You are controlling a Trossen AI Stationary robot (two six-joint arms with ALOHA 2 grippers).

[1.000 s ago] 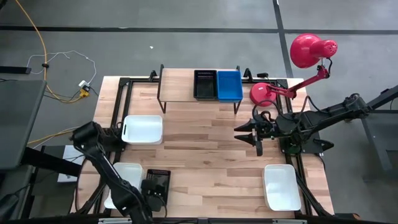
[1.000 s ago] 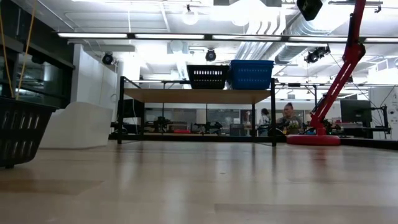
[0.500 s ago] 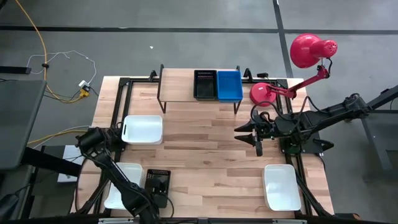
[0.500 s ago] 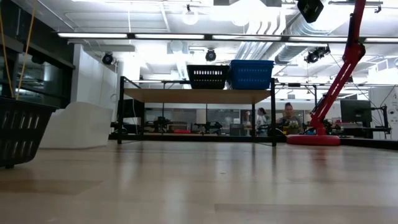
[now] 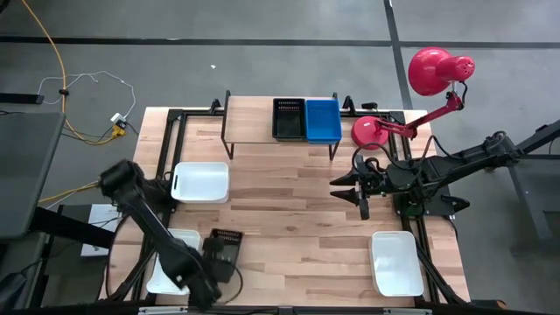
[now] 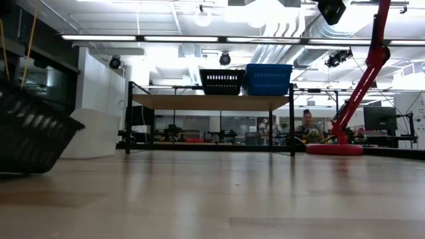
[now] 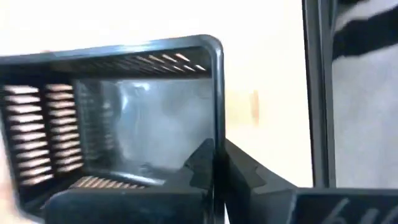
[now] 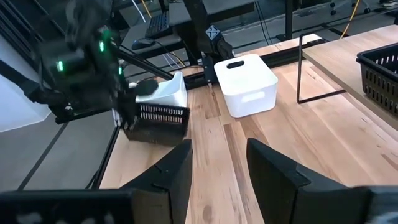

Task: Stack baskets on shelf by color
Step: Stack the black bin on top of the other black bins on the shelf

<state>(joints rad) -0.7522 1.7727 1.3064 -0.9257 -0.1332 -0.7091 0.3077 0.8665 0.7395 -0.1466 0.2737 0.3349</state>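
At the high view's lower left, the left tool (image 5: 217, 262) is pinching the rim of a light, stiff black slotted plastic basket (image 5: 224, 247), tilting it off the wooden bench (image 5: 297, 201); the right tool (image 5: 363, 203) is waiting spread.

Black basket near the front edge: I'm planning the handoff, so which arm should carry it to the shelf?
Left. The left gripper is shut on the black basket wall, tilting it. The right gripper hangs open mid-table, holding nothing, though nearer the shelf.

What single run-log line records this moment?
left gripper: shut on black basket, tilted, near table edge | right gripper: open, waiting mid-table | shelf: black, blue baskets
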